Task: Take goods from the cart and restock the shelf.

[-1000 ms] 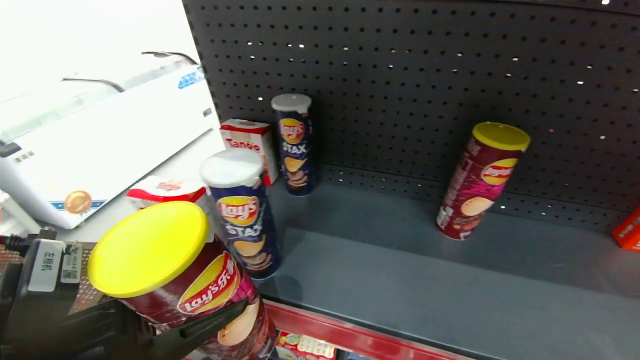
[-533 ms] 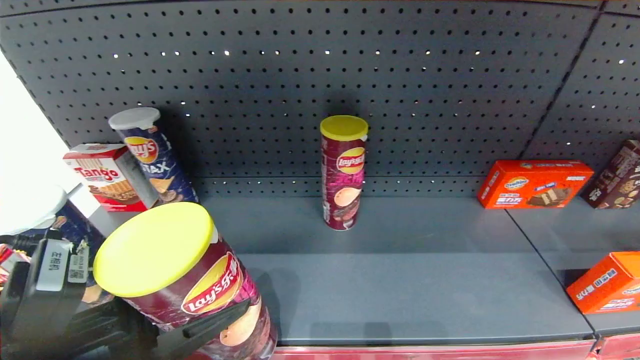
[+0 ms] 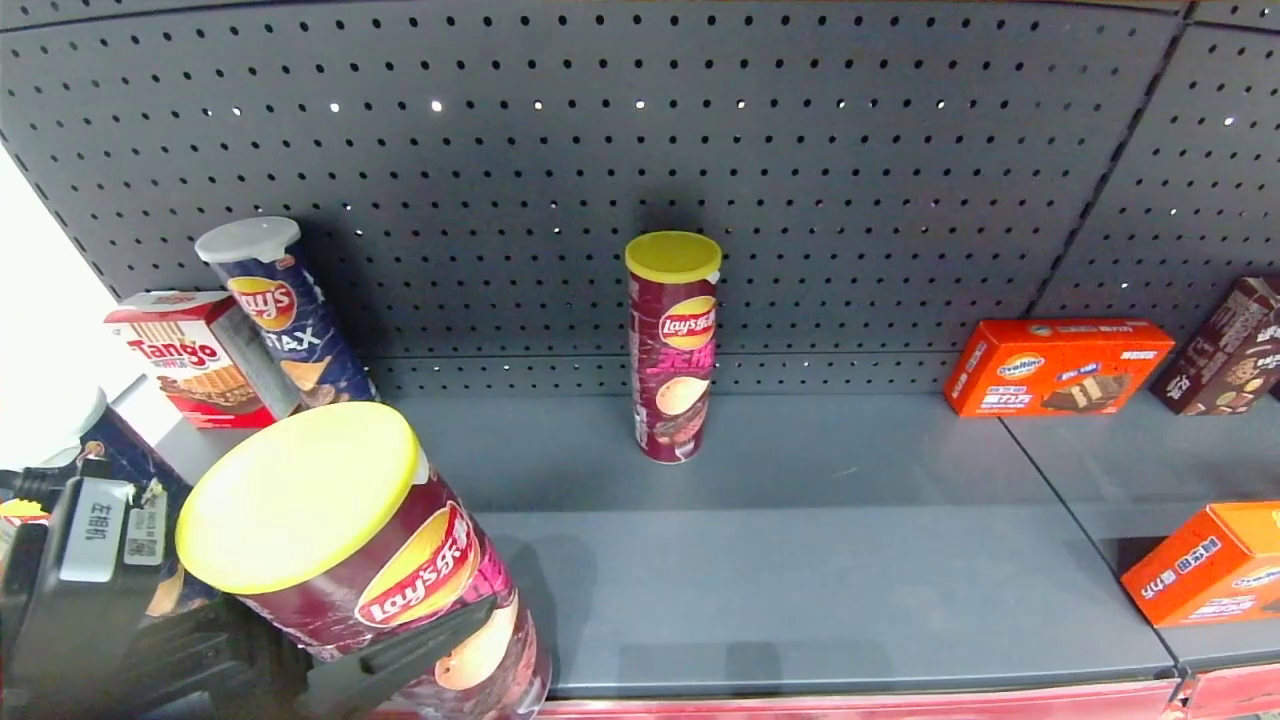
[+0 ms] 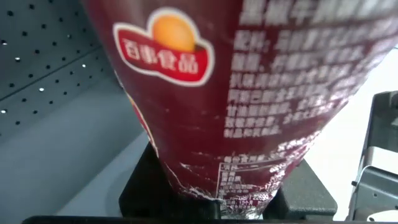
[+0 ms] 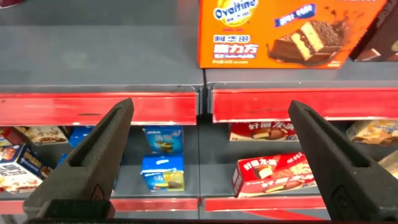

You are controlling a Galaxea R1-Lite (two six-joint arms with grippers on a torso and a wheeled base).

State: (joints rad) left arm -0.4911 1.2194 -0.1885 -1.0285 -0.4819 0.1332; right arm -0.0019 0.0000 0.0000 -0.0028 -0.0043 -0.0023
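Held can (image 3: 350,540): maroon, yellow lid, tilted, at the front left edge of the shelf (image 3: 800,580).
Left gripper (image 3: 300,660): clamped round that can's lower body.
Right gripper (image 5: 211,109): fingers spread wide, holding nothing.
Farther back: matching can (image 3: 672,345) upright near the back panel.

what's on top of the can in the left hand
A yellow lid sits on the can and covers its whole mouth. The lid hides whatever is inside, so the contents cannot be seen.
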